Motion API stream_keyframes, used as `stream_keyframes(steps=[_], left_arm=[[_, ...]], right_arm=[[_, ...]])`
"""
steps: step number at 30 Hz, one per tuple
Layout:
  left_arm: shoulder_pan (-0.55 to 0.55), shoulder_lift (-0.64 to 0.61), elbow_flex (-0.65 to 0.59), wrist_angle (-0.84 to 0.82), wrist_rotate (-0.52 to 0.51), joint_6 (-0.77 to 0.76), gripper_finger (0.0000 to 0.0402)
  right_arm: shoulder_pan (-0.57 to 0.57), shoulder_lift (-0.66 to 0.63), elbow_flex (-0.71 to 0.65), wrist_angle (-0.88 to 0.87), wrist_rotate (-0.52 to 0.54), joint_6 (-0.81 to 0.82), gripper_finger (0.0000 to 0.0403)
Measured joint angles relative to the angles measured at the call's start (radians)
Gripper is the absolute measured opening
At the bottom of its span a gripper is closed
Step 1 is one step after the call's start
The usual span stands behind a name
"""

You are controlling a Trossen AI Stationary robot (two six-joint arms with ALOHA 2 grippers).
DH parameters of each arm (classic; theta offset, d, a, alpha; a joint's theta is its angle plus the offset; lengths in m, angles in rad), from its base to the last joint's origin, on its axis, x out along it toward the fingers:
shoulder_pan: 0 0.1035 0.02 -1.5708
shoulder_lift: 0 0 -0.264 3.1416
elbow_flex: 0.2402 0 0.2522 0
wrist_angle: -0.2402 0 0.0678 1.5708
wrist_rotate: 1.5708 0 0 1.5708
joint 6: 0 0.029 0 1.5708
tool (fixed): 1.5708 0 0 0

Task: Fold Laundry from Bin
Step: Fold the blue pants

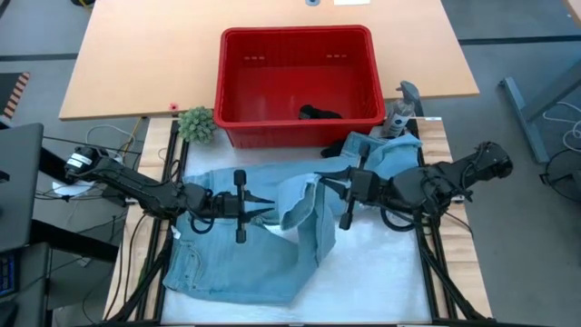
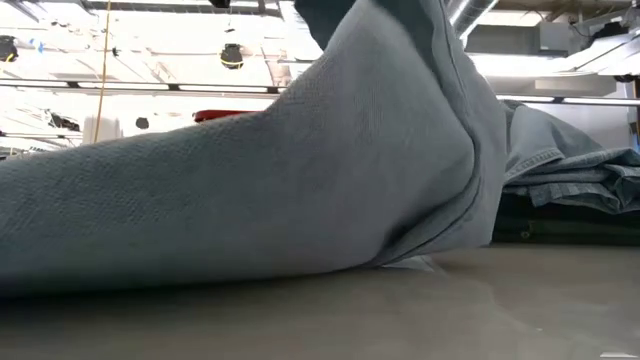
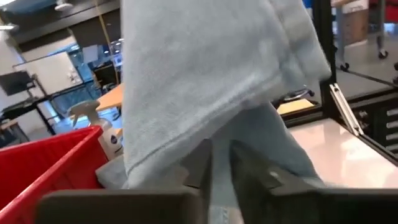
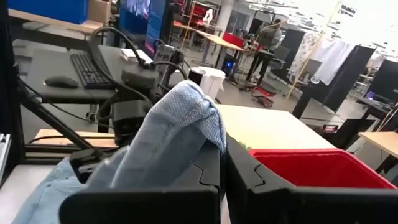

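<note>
Both claws, left [image 1: 265, 206] and right [image 1: 324, 184], high over table, each pinching light denim [image 1: 236, 263].

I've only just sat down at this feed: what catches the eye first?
A pair of light blue denim jeans sprawls across the white table, one fold pinched up at the middle between the left pincer and the right pincer. Behind it stands a large red plastic bin with a dark garment inside.
</note>
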Motion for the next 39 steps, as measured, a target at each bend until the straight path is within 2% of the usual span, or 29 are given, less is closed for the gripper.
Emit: stream_keyframes(steps=[2, 4, 8, 10, 12, 16, 21, 27, 30, 33, 39], left_arm=[[0.000, 0.000, 0.000, 0.003, -0.016, -0.016, 0.0015], [0.000, 0.000, 0.000, 0.000, -0.047, -0.033, 0.0008], [0.000, 0.000, 0.000, -0.019, -0.135, -0.045, 0.0007], [0.001, 0.000, 0.000, -0.043, -0.105, 0.013, 0.0011], [0.000, 0.000, 0.000, -0.075, -0.049, 0.102, 0.0022], [0.001, -0.005, 0.000, -0.076, 0.004, 0.137, 0.0062], [0.000, -0.035, 0.000, -0.040, 0.060, 0.122, 0.0141], [0.018, -0.045, 0.000, -0.063, -0.036, 0.138, 0.0240], [0.039, -0.034, 0.000, -0.058, -0.020, 0.187, 0.0275], [0.060, -0.033, 0.000, -0.049, -0.010, 0.218, 0.0303], [0.066, -0.034, 0.000, 0.085, -0.106, 0.374, 0.0333]], right_arm=[[0.000, 0.001, 0.000, -0.005, 0.000, -0.002, 0.0025], [-0.001, 0.001, 0.000, 0.000, 0.014, -0.014, 0.0025], [-0.020, 0.001, 0.000, 0.032, 0.193, 0.032, 0.0025], [-0.036, 0.001, 0.000, 0.033, 0.240, 0.042, 0.0025], [-0.049, 0.001, 0.000, 0.034, 0.241, 0.038, 0.0025], [-0.072, 0.001, 0.000, 0.038, 0.216, 0.038, 0.0025], [-0.072, 0.001, 0.000, 0.080, 0.211, 0.035, 0.0025], [-0.072, 0.001, 0.000, 0.175, 0.200, 0.003, 0.0025], [-0.072, 0.001, 0.000, 0.199, 0.196, 0.001, 0.0025], [-0.072, 0.001, 0.000, 0.198, 0.194, 0.003, 0.0025], [-0.072, 0.001, 0.000, 0.198, 0.168, 0.009, 0.0025]])
